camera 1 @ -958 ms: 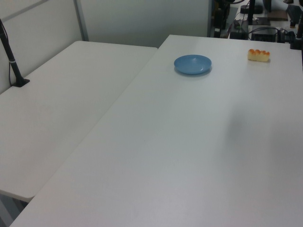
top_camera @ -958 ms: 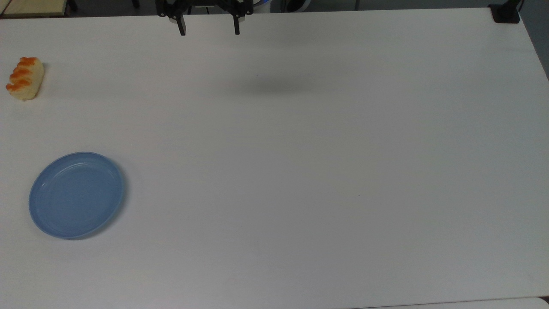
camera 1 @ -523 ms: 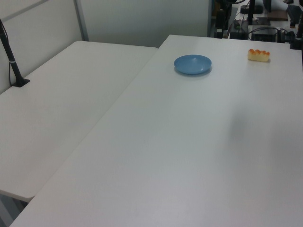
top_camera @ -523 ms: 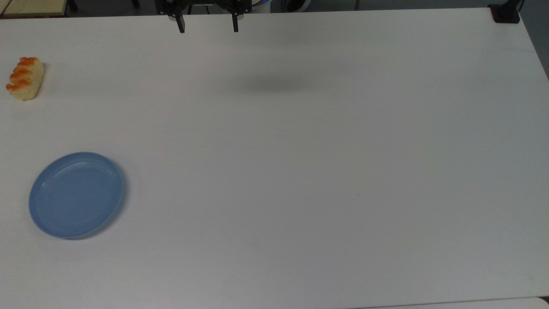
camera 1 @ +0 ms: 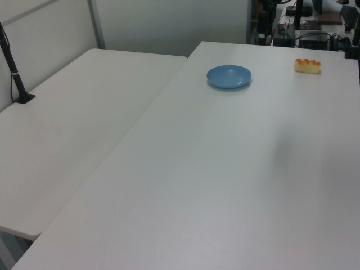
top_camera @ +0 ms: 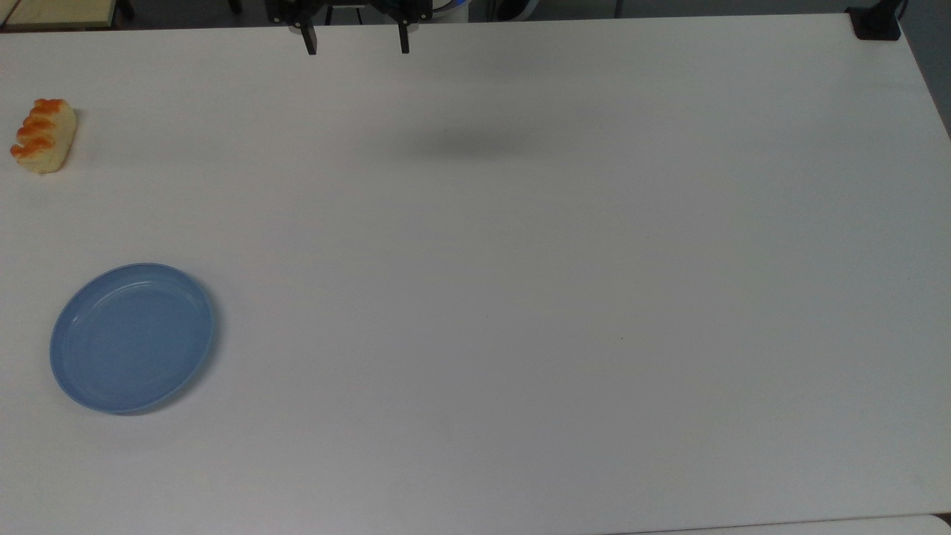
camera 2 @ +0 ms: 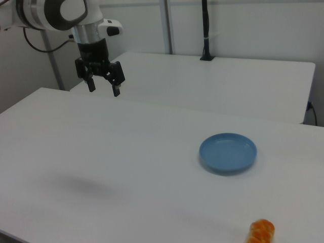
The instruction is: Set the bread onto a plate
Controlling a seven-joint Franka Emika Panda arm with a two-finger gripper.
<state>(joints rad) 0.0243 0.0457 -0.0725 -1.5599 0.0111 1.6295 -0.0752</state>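
Hanging high above the white worktop point(top_camera: 520, 297), the tool point(camera 2: 103, 87) spreads its two fingers wide, holding nothing. At the top view's left edge lies the bread point(top_camera: 43, 136), bare on the worktop and well apart from the light-blue plate point(top_camera: 132, 336), which sits nearer the top view's bottom.

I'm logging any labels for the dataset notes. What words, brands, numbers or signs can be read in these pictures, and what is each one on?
None: no readable text on anything here.
The bread, the plate and the table are plain, with no print.
The gripper and the arm above it bear no marking that can be read.
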